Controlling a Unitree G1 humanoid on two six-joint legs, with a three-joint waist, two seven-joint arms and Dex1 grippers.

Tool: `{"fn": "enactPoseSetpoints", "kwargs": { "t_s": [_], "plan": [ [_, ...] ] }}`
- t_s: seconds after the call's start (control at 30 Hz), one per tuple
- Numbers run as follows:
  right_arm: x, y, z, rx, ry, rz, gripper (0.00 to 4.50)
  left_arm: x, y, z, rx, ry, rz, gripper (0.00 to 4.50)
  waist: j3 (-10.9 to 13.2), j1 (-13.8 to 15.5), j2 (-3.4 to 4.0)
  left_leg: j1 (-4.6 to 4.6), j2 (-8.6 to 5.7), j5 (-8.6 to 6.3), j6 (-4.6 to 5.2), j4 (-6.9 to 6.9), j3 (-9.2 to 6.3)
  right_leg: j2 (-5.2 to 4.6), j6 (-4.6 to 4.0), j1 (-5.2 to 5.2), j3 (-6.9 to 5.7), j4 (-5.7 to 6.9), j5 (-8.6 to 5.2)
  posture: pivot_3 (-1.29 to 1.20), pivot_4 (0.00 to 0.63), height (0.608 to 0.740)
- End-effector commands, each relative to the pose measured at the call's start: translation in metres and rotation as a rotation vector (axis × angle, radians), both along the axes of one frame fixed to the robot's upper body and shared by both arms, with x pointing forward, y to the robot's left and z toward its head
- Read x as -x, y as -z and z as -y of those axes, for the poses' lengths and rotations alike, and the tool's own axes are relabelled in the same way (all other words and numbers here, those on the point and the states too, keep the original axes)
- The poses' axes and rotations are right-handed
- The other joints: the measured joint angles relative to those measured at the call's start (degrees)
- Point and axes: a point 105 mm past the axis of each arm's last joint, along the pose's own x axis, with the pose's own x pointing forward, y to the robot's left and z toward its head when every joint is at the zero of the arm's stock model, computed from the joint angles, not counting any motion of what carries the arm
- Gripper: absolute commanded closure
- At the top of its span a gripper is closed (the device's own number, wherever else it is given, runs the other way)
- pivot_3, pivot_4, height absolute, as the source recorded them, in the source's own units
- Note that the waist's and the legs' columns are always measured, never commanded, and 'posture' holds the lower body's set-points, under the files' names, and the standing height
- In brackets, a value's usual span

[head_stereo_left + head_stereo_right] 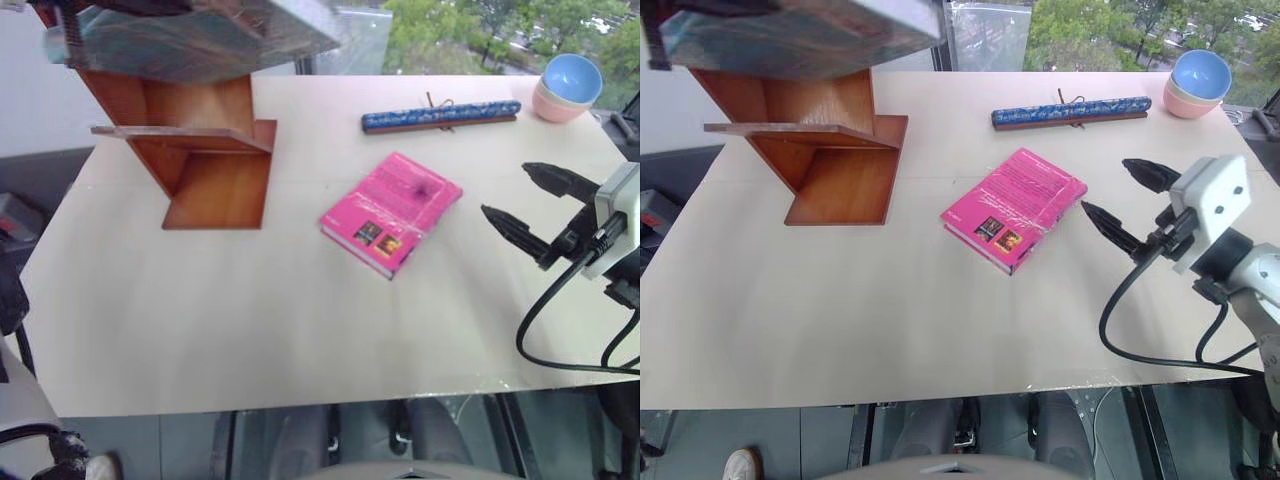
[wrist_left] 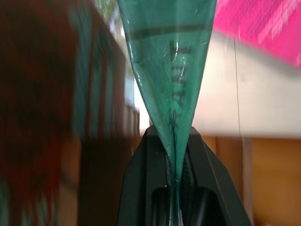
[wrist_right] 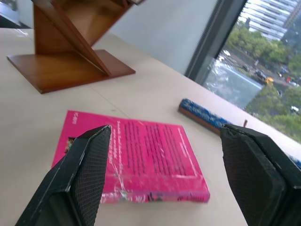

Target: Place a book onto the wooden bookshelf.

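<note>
Over the wooden bookshelf point(image 1: 215, 160) | left gripper point(image 2: 176, 160) clamps the book point(image 1: 200, 35), not set down yet | right gripper point(image 1: 1130, 200) gapes wide, empty

Looks like an upper-floor office or lab: a pale table point(image 1: 200, 320) stands against a big window point(image 3: 254, 61) overlooking treetops and buildings.

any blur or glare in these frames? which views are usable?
Left eye view: the book at the top is smeared and shows glare, while the table is evenly lit. Left wrist view: sharp only at the left gripper; the wooden bookshelf is blurred. Right wrist view: the pink book is crisp, the window bright.
</note>
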Motion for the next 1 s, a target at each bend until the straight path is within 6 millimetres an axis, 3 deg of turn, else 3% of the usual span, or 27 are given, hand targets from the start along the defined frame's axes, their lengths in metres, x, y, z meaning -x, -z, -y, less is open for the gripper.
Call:
{"fn": "enactPoseSetpoints", "kwargs": {
  "t_s": [0.03, 0.23, 0.37, 0.6, 0.7, 0.8, 1.0],
  "plan": [
    [0.002, -0.013, -0.007, 0.009, -0.042, 0.062, 0.70, -0.007, 0.011, -0.025, -0.049, -0.151, -0.034, 4.45, 0.0, -0.1, 0.01, 0.03, 0.01, 0.00, 0.00, 0.03, 0.02, 0.00, 0.00, 0.00, 0.04, 0.06, 0.00, 0.00, 0.150, 0.738],
    [0.002, -0.018, -0.023, 0.034, -0.116, 0.070, 0.70, -0.024, 0.047, -0.027, -0.076, -0.186, -0.116, 4.45, 0.1, -1.5, -0.10, 0.10, 0.08, 0.01, 0.00, 0.09, 0.37, 0.04, -0.03, -0.32, 0.46, 0.62, -0.01, 0.00, 0.150, 0.738],
    [0.001, -0.024, -0.035, 0.036, -0.165, 0.085, 0.70, -0.033, 0.061, -0.029, -0.118, -0.184, -0.121, 4.45, 0.1, -1.6, -0.03, 0.22, 0.10, 0.03, -0.02, 0.09, 0.62, 0.03, -0.07, -0.44, 0.69, 0.84, -0.03, 0.00, 0.150, 0.738],
    [0.007, -0.027, -0.048, 0.018, -0.225, 0.081, 0.70, -0.026, 0.072, -0.018, -0.096, -0.115, -0.191, 4.45, 0.1, -1.4, -0.02, 0.29, 0.13, 0.05, -0.05, 0.22, 0.67, 0.01, -0.10, -0.44, 0.74, 1.07, -0.03, 0.00, 0.150, 0.738],
    [0.009, -0.029, -0.048, 0.011, -0.235, 0.081, 0.70, -0.022, 0.077, -0.023, -0.091, -0.135, -0.225, 4.45, 0.1, -1.4, -0.02, 0.25, 0.13, 0.05, -0.05, 0.24, 0.67, 0.01, -0.08, -0.45, 0.75, 1.06, -0.02, 0.00, 0.150, 0.738],
    [0.010, -0.032, -0.049, -0.010, -0.253, 0.081, 0.70, -0.021, 0.075, -0.023, -0.050, -0.150, -0.226, 3.40, 0.1, -1.6, -0.06, 0.25, 0.13, 0.05, -0.04, 0.26, 0.72, 0.02, -0.08, -0.46, 0.78, 1.03, -0.03, 0.00, 0.150, 0.738],
    [0.008, -0.036, -0.051, -0.027, -0.281, 0.084, 0.70, -0.018, 0.066, -0.015, -0.010, -0.126, -0.199, 0.67, 0.2, -1.4, -0.29, 0.06, 0.12, 0.01, 0.02, 0.26, 0.72, 0.02, -0.07, -0.57, 0.76, 0.90, -0.03, 0.00, 0.150, 0.738]
  ]
}}
